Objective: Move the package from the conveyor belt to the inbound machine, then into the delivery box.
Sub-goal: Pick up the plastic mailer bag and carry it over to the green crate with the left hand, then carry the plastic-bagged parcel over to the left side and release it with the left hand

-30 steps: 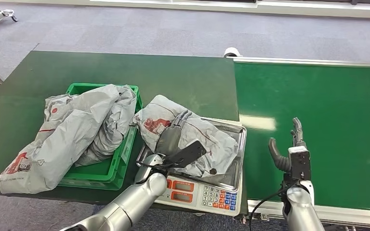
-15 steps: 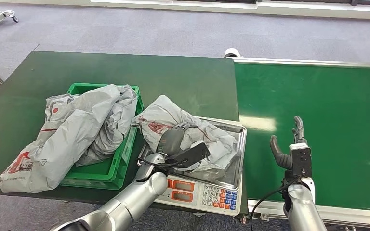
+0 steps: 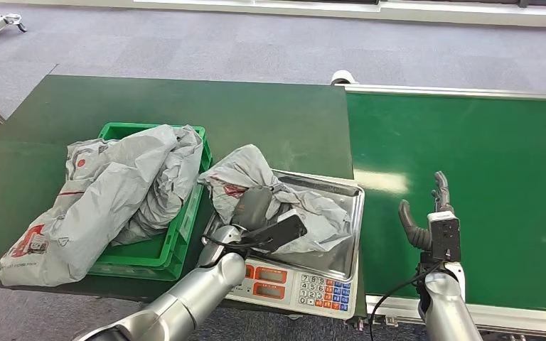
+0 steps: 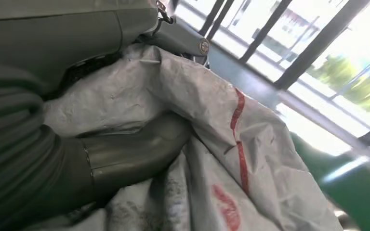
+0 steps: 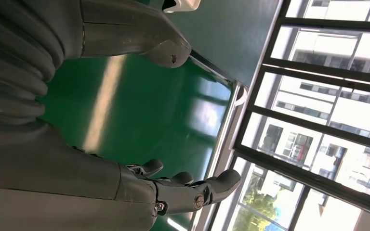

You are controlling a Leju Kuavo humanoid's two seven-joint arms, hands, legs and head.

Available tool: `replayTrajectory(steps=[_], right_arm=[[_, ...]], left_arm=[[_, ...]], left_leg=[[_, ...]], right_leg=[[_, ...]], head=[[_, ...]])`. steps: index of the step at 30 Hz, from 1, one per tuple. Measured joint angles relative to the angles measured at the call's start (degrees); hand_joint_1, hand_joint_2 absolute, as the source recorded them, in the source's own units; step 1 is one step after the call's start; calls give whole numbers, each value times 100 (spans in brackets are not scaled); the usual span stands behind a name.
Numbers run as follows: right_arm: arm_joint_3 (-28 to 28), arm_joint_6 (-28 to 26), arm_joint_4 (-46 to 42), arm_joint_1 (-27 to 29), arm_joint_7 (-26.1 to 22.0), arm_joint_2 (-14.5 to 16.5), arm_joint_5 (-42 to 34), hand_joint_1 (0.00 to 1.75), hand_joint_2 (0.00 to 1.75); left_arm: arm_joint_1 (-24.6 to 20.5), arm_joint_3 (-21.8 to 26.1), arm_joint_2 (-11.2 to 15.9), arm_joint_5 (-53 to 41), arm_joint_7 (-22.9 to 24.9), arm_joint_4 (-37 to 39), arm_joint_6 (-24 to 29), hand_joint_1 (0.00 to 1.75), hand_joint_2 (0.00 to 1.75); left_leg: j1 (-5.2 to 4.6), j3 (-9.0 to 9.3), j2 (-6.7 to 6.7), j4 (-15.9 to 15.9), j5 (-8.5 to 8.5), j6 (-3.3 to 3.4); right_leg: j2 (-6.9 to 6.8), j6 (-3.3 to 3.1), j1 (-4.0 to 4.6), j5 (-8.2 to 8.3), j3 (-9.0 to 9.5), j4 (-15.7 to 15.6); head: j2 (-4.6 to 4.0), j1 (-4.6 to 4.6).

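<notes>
The package (image 3: 284, 195), a crumpled grey mailer bag with red print, lies on the steel tray (image 3: 341, 245) of the weighing scale (image 3: 295, 284), which sits at the bench's (image 3: 185, 106) front right corner, beside the conveyor belt (image 3: 469, 177). One end of the bag rises off the tray toward the green crate (image 3: 153, 252). The left robot hand (image 3: 256, 209) is closed on the bag's near side, holding it. From above, the wrist's dark camera block covers part of that grip; the left wrist view shows what it hides: the thick grey thumb (image 4: 135, 149) pressed into a fold of the package (image 4: 231, 144), the plastic bunched around it, with a red stripe running down the bag.

The right robot hand (image 3: 426, 213) hangs over the near edge of the belt, fingers upright and spread wide, holding nothing; the right wrist view shows the right robot hand (image 5: 173, 187) with its fingers apart above the belt's green surface (image 5: 144, 110).

The crate stands on the bench just left of the scale, near the front edge. Large grey bags (image 3: 114, 192) fill it and spill over its left and front walls onto the bench. The scale's keypad (image 3: 325, 291) faces the front edge.
</notes>
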Motion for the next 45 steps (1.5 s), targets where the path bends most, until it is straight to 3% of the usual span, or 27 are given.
replayTrajectory(steps=[3,5,15,25,32,36,40,43,45], right_arm=[[-7,-23,0,8,-1,2,-3,0,175],[-7,-37,0,11,-2,3,-6,0,175],[-7,-77,0,13,-2,5,-43,0,175],[-30,-196,-23,178,-3,-36,-202,0,175],[-107,-175,-108,326,-6,-56,-236,0,175],[-126,-185,-154,404,-7,-70,-222,0,175],[-163,-278,-231,472,-7,-78,-215,0,175],[-248,-349,-406,642,-8,-79,-169,0,175],[-296,-311,-523,750,-9,-78,-102,0,175]], left_arm=[[241,275,-8,582,-1118,-556,601,175,175],[423,373,23,1030,-1418,-1174,902,175,175],[986,326,319,1557,-1499,-3378,1399,175,175],[1726,103,832,1458,-1516,-7603,1496,175,175],[1931,144,932,1180,-1471,-9140,1496,175,175],[2043,628,856,762,-1420,-9732,1498,175,175],[2098,1293,671,117,-1414,-9841,1497,175,175],[2095,1925,483,-730,-1292,-9083,1487,175,175],[2069,2337,416,-1345,-754,-8345,1415,175,175]], left_leg=[[0,-3,1,0,0,0],[0,-4,1,0,-1,0],[1,-6,4,0,0,0],[1,-8,4,-1,-10,0],[1,-4,5,-1,-10,0],[1,0,5,-1,-10,0],[1,4,4,-1,-11,1],[-1,10,-12,-1,-11,2],[-1,11,-11,-2,-11,1]], right_leg=[[1,0,0,0,-4,0],[0,0,0,0,-5,0],[1,0,1,0,-7,0],[3,2,2,-17,-11,0],[1,1,1,-17,-4,0],[1,1,1,-17,-1,0],[0,2,1,-17,0,-1],[-11,12,-1,-25,12,-3],[-11,9,-2,-22,13,-3]], head=[[0,0],[0,0],[0,0],[0,-1],[0,0],[0,-1],[0,-1],[0,0],[0,1]])
